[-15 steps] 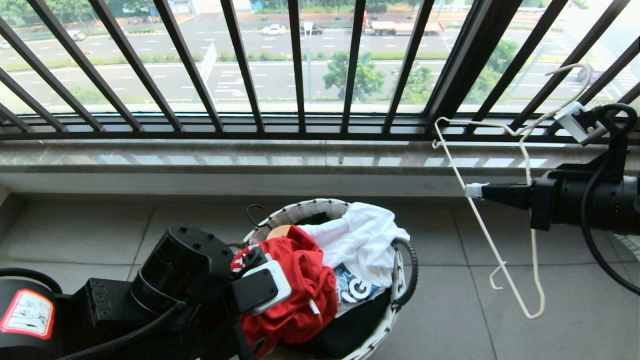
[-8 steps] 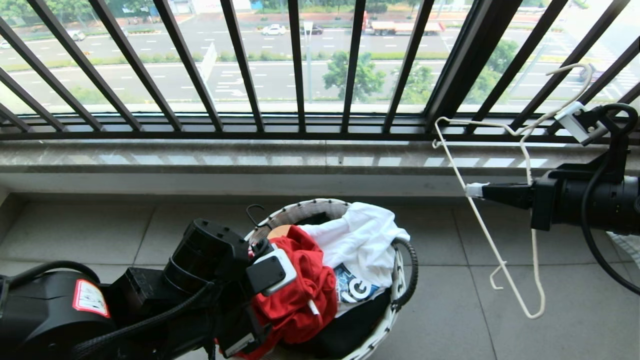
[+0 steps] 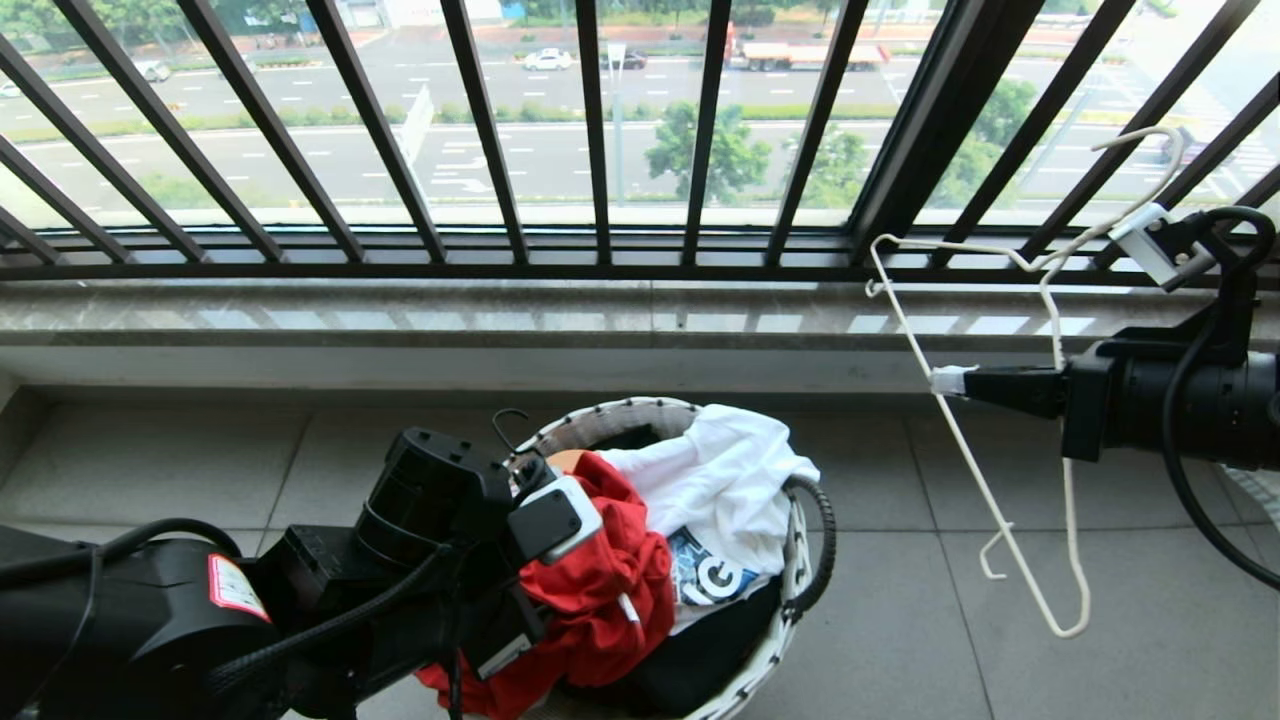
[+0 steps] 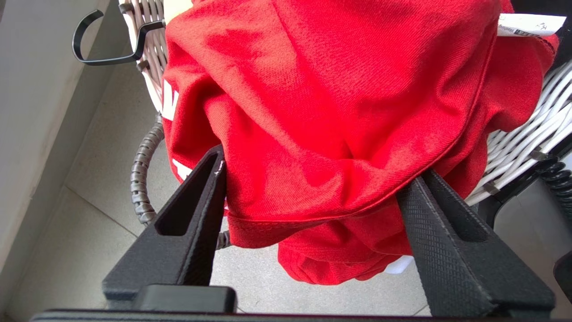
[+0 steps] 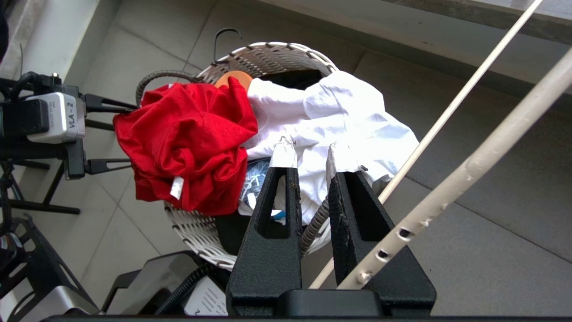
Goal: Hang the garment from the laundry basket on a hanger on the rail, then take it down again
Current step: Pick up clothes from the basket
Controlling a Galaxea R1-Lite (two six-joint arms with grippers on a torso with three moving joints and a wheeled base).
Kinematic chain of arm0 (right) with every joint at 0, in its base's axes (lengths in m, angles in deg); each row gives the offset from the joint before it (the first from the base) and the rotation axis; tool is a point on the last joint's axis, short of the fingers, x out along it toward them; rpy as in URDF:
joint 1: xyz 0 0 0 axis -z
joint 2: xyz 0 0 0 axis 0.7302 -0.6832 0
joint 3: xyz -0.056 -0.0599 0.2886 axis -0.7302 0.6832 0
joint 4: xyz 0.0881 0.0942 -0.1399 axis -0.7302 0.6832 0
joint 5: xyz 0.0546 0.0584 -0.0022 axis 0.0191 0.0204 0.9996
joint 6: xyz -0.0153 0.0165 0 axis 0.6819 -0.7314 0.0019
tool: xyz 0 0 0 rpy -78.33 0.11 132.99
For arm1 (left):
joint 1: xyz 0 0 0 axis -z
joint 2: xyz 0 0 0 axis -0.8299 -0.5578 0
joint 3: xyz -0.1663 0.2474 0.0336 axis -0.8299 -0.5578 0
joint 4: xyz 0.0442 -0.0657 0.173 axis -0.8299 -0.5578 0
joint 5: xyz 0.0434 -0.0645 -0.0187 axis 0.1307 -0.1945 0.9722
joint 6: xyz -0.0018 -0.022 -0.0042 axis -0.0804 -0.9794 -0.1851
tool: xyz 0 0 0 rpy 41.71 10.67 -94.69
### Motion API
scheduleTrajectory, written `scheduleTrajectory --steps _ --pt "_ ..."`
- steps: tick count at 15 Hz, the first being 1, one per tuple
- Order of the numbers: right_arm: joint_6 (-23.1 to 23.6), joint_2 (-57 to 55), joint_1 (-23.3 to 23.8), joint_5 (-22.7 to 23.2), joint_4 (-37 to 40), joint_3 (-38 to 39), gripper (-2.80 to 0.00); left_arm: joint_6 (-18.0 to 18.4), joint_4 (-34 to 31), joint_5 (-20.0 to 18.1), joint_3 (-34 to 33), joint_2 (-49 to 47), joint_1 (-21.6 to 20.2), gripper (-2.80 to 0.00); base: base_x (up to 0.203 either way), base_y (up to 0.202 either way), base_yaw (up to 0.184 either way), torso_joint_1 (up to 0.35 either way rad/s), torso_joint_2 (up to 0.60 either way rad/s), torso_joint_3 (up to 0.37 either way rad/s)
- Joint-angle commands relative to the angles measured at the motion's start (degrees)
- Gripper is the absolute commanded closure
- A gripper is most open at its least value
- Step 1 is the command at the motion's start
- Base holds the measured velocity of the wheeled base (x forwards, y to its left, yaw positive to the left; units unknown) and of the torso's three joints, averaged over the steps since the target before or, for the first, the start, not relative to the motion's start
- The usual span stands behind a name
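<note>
1. The crumpled red cotton T-shirt with white lettering (image 4: 321,125) spills over the round white-woven laundry basket's rim (image 3: 640,408).
2. The left hand (image 4: 313,179) straddles a bunched fold, fingers partly spread, touching the cloth.
3. The right hand (image 3: 945,381), nearly closed, pinches the thin off-white wire hanger (image 3: 1000,520).

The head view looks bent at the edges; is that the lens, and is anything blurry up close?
Head view: window bars fan outward, probably wide-angle lens distortion; daylight glares on the sill. Right wrist view: the hanger looms thick and soft-edged close up.
</note>
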Motion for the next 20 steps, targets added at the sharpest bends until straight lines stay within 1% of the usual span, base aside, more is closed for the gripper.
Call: scheduleTrajectory --steps 1,4,7,10,13,14,15,16,19,20 --pt "0.01 -0.09 -0.02 0.22 -0.08 0.0 0.0 -0.06 0.53 0.21 0.21 -0.24 -0.08 0.0 0.0 0.0 0.0 0.0 0.0 0.0" --pt "0.01 -0.09 -0.02 0.22 -0.08 0.0 0.0 0.03 2.06 0.22 0.12 0.97 -0.08 0.0 0.0 0.0 0.0 0.0 0.0 0.0" --pt "0.01 -0.18 -0.02 0.22 -0.08 0.0 0.0 0.2 1.95 0.22 -0.1 5.02 0.3 0.0 0.0 0.0 0.0 0.0 0.0 0.0" --pt "0.09 -0.53 -0.02 0.22 -0.08 0.0 0.0 0.32 1.41 0.91 -0.31 9.08 2.14 0.0 0.0 0.0 0.0 0.0 0.0 0.0" --pt "0.09 -0.53 -0.02 0.22 -0.08 0.0 0.0 0.38 1.77 7.16 0.38 11.13 3.25 0.0 0.0 0.0 0.0 0.0 0.0 0.0" --pt "0.09 -0.53 -0.02 0.22 -0.08 -0.09 0.0 0.2 2.0 9.2 1.25 11.46 4.21 0.0 0.0 0.0 0.0 0.0 0.0 0.0" --pt "0.09 -0.53 -0.02 0.18 -0.08 -0.09 0.0 -0.66 2.08 10.12 2.16 12.17 5.21 0.0 0.0 0.0 0.0 0.0 0.0 0.0" --pt "0.09 -0.53 -0.02 0.13 -0.08 -0.18 0.0 -2.31 2.09 10.32 2.82 12.59 6.3 0.0 0.0 0.0 0.0 0.0 0.0 0.0" --pt "0.09 -0.53 0.06 0.13 -0.08 -0.27 0.0 -8.04 1.86 10.48 5.79 15.36 10.5 0.0 0.0 0.0 0.0 0.0 0.0 0.0" --pt "0.09 -0.53 -0.02 0.13 -0.08 -0.28 0.0 -8.72 1.48 10.49 6.0 15.96 11.02 0.0 0.0 0.0 0.0 0.0 0.0 0.0"
